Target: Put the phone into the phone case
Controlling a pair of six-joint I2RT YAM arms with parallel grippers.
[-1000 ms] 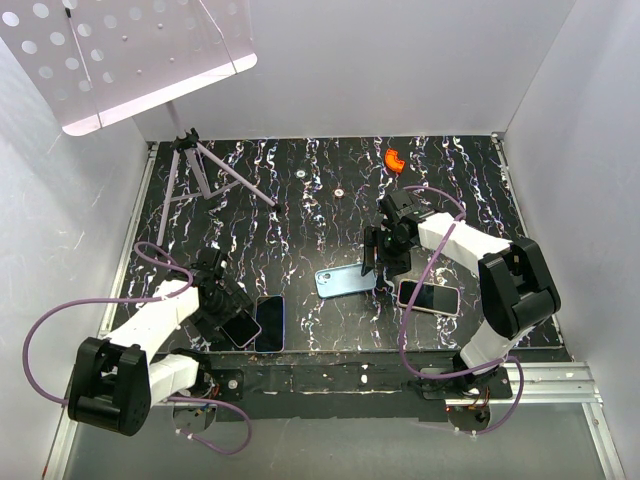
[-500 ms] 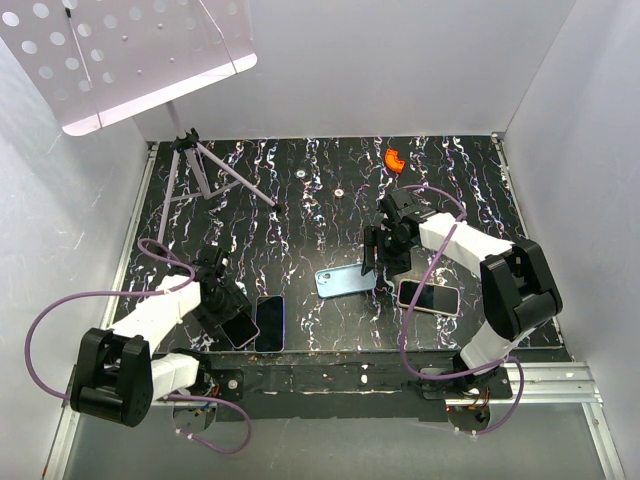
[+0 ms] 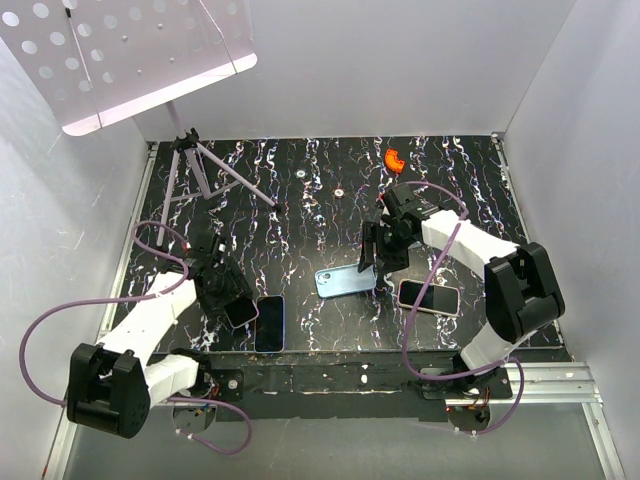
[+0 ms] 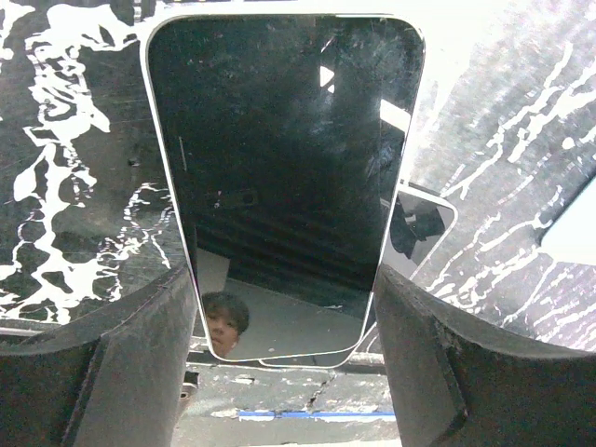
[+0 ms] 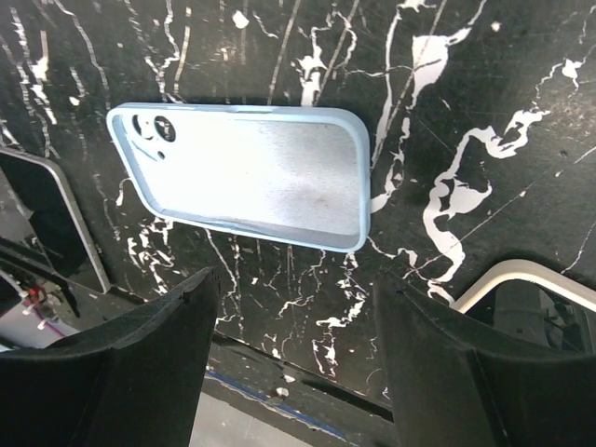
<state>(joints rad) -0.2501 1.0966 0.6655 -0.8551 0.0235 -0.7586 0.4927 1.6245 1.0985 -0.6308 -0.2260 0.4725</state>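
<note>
My left gripper is shut on a black-screened phone near the front left of the table. In the left wrist view that phone fills the frame between both fingers. The light blue phone case lies open side up at the table's middle. My right gripper is open and empty, hovering just above the case's right end. In the right wrist view the case lies just beyond the open gripper.
A second dark phone lies flat beside the held one. A pink-edged phone lies right of the case. A purple tripod and a small orange object sit at the back. The table's front edge is close.
My left gripper has moved away from the front edge, carrying the phone with it. My right gripper has barely shifted above the case.
</note>
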